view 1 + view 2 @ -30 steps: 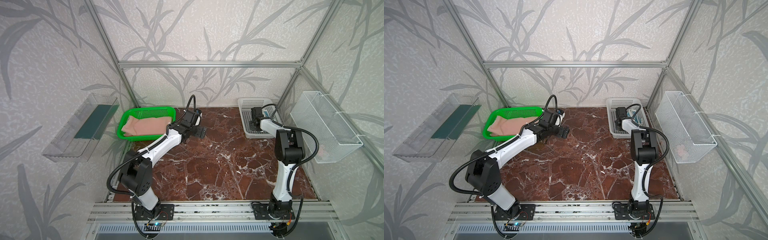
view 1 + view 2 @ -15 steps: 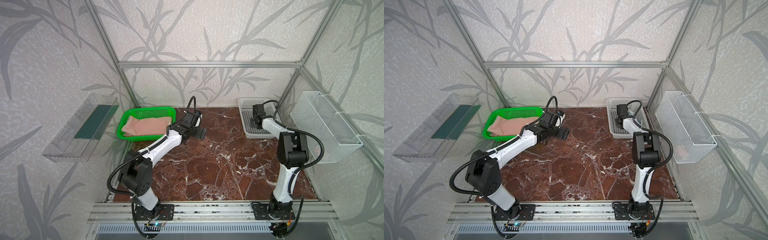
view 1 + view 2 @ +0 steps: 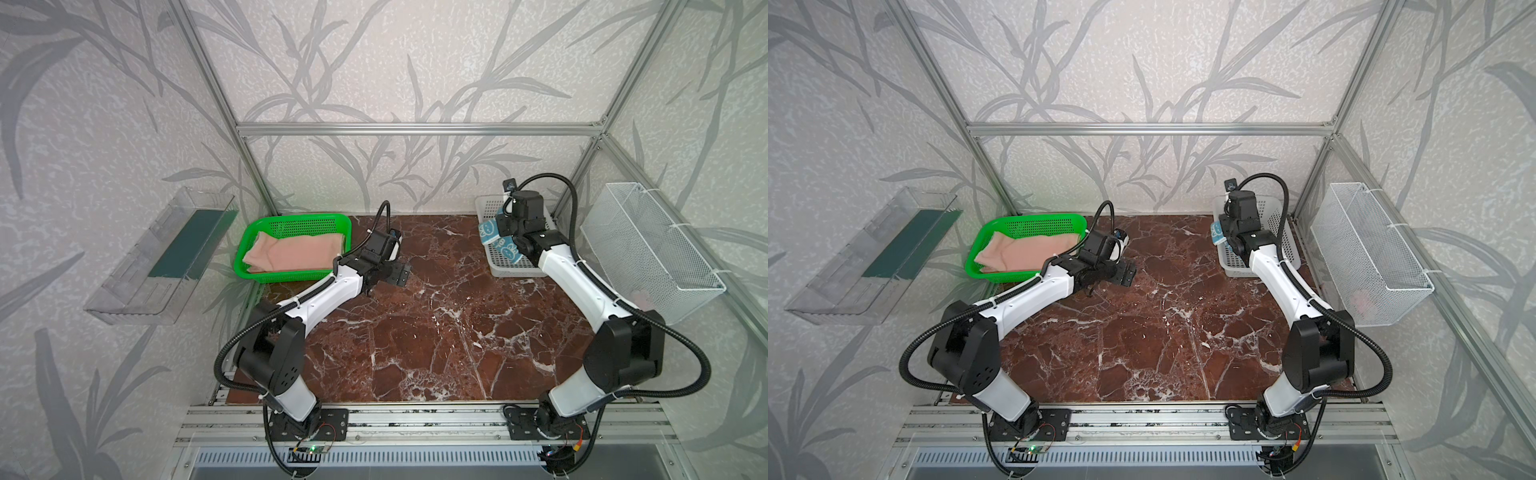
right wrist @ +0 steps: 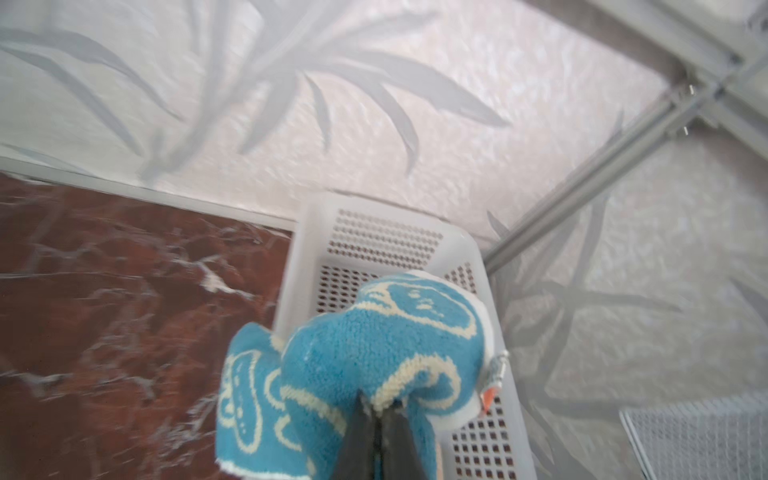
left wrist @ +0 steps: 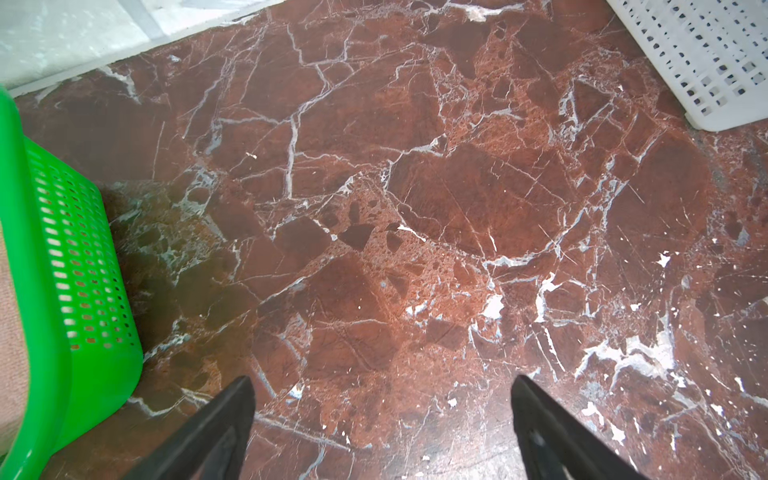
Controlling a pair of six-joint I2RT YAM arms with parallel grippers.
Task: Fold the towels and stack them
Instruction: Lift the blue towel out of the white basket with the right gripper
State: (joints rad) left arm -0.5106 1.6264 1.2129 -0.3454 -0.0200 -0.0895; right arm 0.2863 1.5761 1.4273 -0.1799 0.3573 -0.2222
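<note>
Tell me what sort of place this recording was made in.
Most likely a purpose-built robot test cell, not a real home: an aluminium frame carries leaf-patterned wall panels around a marble-look tabletop, and the left arm and right arm are bolted to a rail at its front edge.

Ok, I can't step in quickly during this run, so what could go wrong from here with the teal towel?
1. The right end effector pinches the teal towel at a bunched fold, not a corner, so it may land crumpled and be hard to spread.
2. Its hanging end is close to the rim of the white basket and could snag it or drag it along.
</note>
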